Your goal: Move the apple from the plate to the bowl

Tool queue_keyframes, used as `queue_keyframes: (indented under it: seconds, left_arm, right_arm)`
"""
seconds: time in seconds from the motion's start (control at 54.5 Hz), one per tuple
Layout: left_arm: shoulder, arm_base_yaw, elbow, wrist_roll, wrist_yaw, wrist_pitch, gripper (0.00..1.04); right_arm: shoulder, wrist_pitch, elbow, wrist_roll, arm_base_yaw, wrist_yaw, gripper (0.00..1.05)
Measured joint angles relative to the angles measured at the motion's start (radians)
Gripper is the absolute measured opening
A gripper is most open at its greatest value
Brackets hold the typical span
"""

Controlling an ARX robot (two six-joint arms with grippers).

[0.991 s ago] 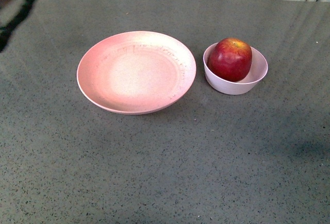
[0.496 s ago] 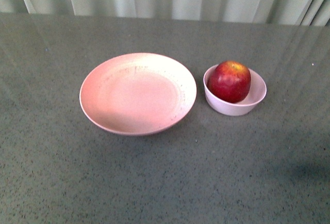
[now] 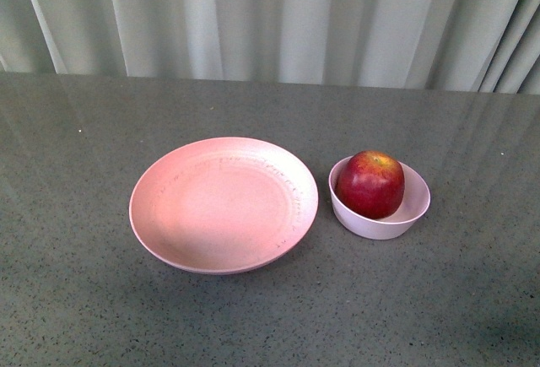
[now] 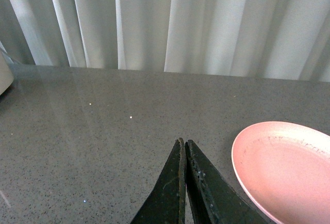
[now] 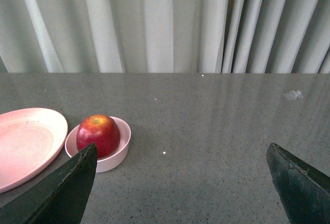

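Observation:
The dark-red apple (image 3: 370,183) sits inside the small pale pink bowl (image 3: 403,219), right of the wide pink plate (image 3: 160,202), which has nothing on it. Neither gripper shows in the front view. In the left wrist view my left gripper (image 4: 183,142) is shut and empty, above the grey table beside the plate (image 4: 281,167). In the right wrist view my right gripper (image 5: 181,149) is open wide and empty, well back from the bowl (image 5: 116,154) with the apple (image 5: 98,134) in it; the plate (image 5: 26,141) lies left of the bowl.
The things stand on a grey speckled table (image 3: 270,316). A pale curtain (image 3: 270,17) hangs behind its far edge. A white object (image 4: 4,74) shows at the edge of the left wrist view.
The front view has tilted upward: plate and bowl sit lower in the picture and the curtain shows. A dark shape at the top left a second ago has gone. The apple stays in the bowl.

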Motion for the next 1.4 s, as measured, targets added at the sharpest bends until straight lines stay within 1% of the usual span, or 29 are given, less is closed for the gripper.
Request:
queue_keyframes:
  seconds: [0.037, 0.073, 0.092, 0.165, 0.459, 0.606, 1.065, 1.395]
  left_arm:
    - [-0.025, 0.010, -0.006, 0.000, 0.018, -0.019, 0.02]
    - [-0.060, 0.043, -0.013, 0.001, 0.069, -0.047, 0.02]
    - [-0.085, 0.061, -0.018, 0.002, 0.079, -0.067, 0.02]
    - [-0.168, 0.085, -0.030, 0.002, 0.082, -0.134, 0.02]
    - [-0.415, 0.086, -0.044, 0.002, 0.088, -0.353, 0.02]
    - [-0.506, 0.086, -0.044, 0.002, 0.088, -0.437, 0.02]
    - [-0.695, 0.086, -0.044, 0.002, 0.089, -0.620, 0.02]
    - [-0.783, 0.086, -0.044, 0.002, 0.088, -0.707, 0.02]
  right_arm:
    - [0.000, 0.000, 0.000, 0.000, 0.000, 0.000, 0.96]
    - [0.000, 0.000, 0.000, 0.000, 0.000, 0.000, 0.96]
    - [0.000, 0.000, 0.000, 0.000, 0.000, 0.000, 0.96]
    - [0.000, 0.000, 0.000, 0.000, 0.000, 0.000, 0.96]
    - [0.000, 0.000, 0.000, 0.000, 0.000, 0.000, 0.96]
    - [0.000, 0.000, 0.000, 0.000, 0.000, 0.000, 0.96]
    - [0.000, 0.000, 0.000, 0.000, 0.000, 0.000, 0.96]
    - [0.000, 0.000, 0.000, 0.000, 0.000, 0.000, 0.96]
